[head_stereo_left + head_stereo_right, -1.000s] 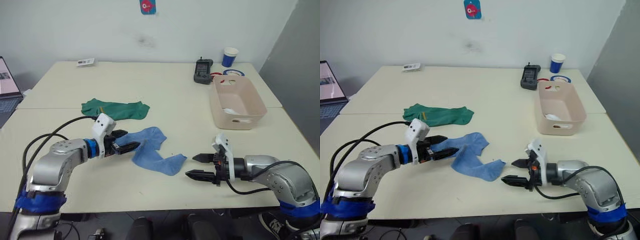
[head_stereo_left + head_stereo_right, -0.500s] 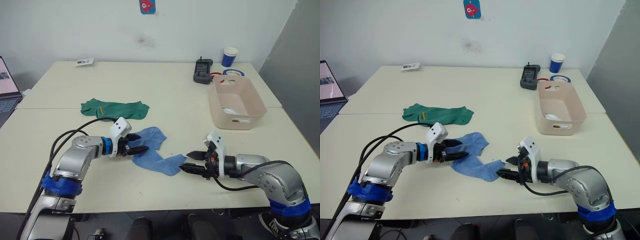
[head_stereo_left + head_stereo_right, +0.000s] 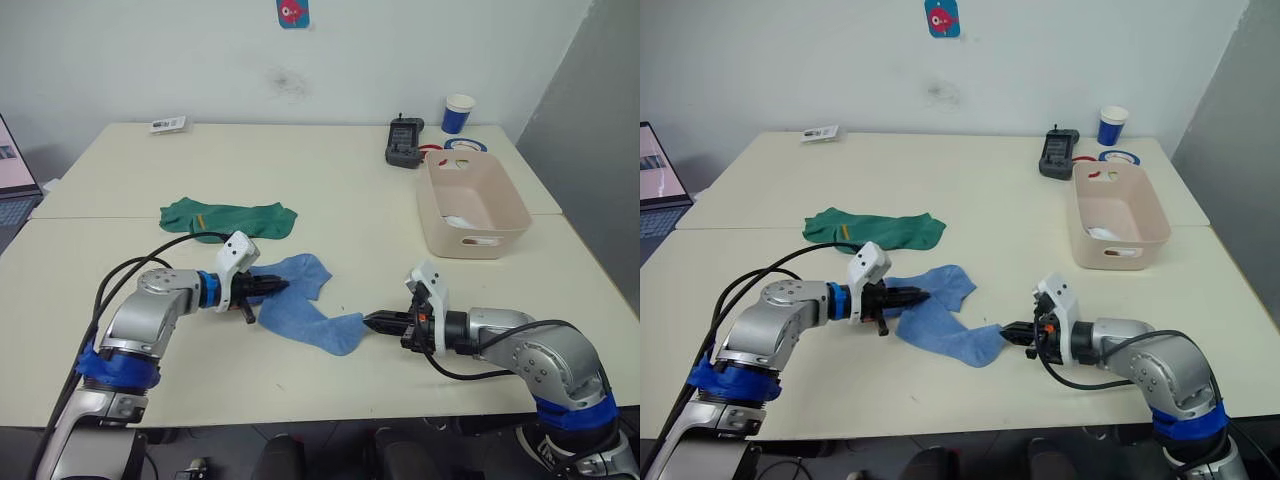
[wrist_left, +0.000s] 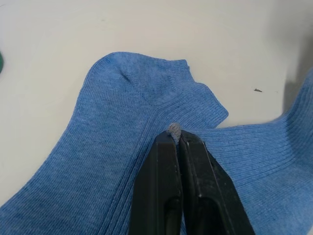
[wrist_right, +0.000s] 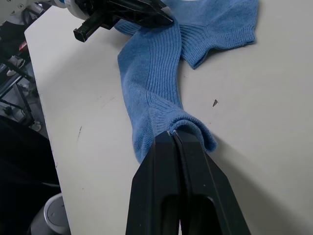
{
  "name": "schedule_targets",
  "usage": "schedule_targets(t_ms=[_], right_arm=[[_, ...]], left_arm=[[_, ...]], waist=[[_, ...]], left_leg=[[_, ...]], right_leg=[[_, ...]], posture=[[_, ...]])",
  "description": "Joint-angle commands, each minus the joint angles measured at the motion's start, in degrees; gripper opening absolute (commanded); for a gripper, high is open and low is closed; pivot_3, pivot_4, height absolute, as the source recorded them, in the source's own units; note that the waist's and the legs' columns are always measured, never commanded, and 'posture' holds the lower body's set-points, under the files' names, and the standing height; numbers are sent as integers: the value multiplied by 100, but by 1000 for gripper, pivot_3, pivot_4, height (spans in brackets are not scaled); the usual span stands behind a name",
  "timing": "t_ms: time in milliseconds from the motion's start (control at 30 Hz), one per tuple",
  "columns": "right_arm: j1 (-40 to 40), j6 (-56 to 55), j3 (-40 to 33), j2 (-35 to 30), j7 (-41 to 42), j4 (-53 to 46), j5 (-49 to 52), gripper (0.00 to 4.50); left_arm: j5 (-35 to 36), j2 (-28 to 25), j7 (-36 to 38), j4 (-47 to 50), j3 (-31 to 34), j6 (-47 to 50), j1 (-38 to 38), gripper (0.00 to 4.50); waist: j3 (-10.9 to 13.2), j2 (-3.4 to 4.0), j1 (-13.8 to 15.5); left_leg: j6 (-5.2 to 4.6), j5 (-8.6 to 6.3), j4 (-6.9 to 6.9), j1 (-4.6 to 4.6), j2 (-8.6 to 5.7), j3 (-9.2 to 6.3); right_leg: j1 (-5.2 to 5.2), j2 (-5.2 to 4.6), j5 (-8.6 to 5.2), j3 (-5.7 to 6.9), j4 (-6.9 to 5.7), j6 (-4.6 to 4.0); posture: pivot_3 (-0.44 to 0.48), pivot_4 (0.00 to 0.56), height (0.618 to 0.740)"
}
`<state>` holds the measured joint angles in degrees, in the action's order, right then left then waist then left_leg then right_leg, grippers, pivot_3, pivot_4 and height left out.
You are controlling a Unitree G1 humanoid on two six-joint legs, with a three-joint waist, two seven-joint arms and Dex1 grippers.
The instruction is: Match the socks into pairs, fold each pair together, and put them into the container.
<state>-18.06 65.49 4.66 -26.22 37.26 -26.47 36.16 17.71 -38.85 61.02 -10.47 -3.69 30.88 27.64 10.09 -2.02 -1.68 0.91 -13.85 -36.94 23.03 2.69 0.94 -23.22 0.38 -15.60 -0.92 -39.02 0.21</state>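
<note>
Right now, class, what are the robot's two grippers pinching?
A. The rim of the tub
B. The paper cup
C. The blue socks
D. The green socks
C: the left gripper and the right gripper are each shut on blue sock fabric, while the green socks lie untouched further back.

The two end effectors lie low over the bench (image 3: pixel 330 180), facing each other. Between them lie two overlapping socks (image 3: pixel 300 305): the left end effector (image 3: pixel 278 286) is at their left end, the right end effector (image 3: pixel 372 321) at their right end. Behind the left end effector lies a pair of socks (image 3: pixel 228 216), apart from the first two. Well behind the right end effector and to its right stands the container (image 3: pixel 470 205); a cup (image 3: pixel 459 113) stands behind that.
</note>
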Motion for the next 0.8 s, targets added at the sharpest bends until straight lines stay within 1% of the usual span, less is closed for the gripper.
schedule_targets(t_ms=[33,100,167,233,300,367,433,500,633,733,800], right_arm=[[-167,-5,-256,-163,92,-145,254,0],[-219,49,-407,-308,157,-164,386,0],[-254,71,-523,-430,199,-142,482,0],[-286,50,-632,-609,278,-55,529,0],[-336,33,-723,-771,345,107,540,0],[-372,-37,-717,-933,441,312,490,0],[-448,-129,-590,-1041,559,746,364,0],[-530,-222,-444,-1072,655,1100,255,0],[-730,-374,-105,-1060,762,1631,13,0],[-831,-660,27,-1041,782,1878,-210,0],[-854,-791,-30,-1034,792,1935,-258,425]], left_arm=[[329,-142,-302,645,498,618,-146,22],[562,-82,-705,1149,796,1263,-348,22],[711,85,-1199,1660,1061,1743,-547,22],[940,468,-1937,2332,1438,2414,-758,22],[955,898,-2725,2904,1750,2936,-911,22],[905,1238,-3294,3361,1912,3216,-1046,22],[848,1645,-3803,3778,1885,3414,-1299,22],[785,1888,-4093,3936,1754,3454,-1496,22],[616,2043,-4346,3877,1460,3188,-1668,22],[667,2039,-4388,3807,1498,3117,-1638,659],[811,1930,-4257,3816,1597,3148,-1627,1206]], waist=[[0,0,-10],[0,0,-11],[0,0,-7],[0,0,-3],[0,0,2],[0,-2,3],[0,-3,5],[-1,-3,5],[-1,-3,-11],[-1,-3,-1],[-1,-3,-2]], left_leg=[[0,0,0,0,1,0],[0,0,1,0,5,-2],[0,0,1,0,9,-2],[0,0,1,0,8,-3],[0,0,0,2,5,-4],[0,0,-1,2,0,-3],[0,0,0,1,-1,-5],[0,0,0,-1,-2,-4],[0,0,0,-4,-7,-4],[0,0,0,-3,-9,-5],[0,0,0,-3,-8,-2]], right_leg=[[-1,0,0,0,0,0],[-1,-1,0,0,0,0],[0,-4,0,-2,0,1],[0,-8,0,0,1,1],[3,-29,0,2,2,2],[4,-34,0,1,2,3],[4,-33,0,0,3,3],[6,-33,1,-1,2,2],[6,-26,1,-2,-1,1],[5,-19,1,-1,0,0],[5,-19,1,-4,1,0]], posture=[[0,150,740],[0,150,740],[0,150,740],[0,150,740],[0,150,740],[0,150,740],[0,150,740],[0,150,740],[0,150,740],[0,150,740],[0,150,740]])
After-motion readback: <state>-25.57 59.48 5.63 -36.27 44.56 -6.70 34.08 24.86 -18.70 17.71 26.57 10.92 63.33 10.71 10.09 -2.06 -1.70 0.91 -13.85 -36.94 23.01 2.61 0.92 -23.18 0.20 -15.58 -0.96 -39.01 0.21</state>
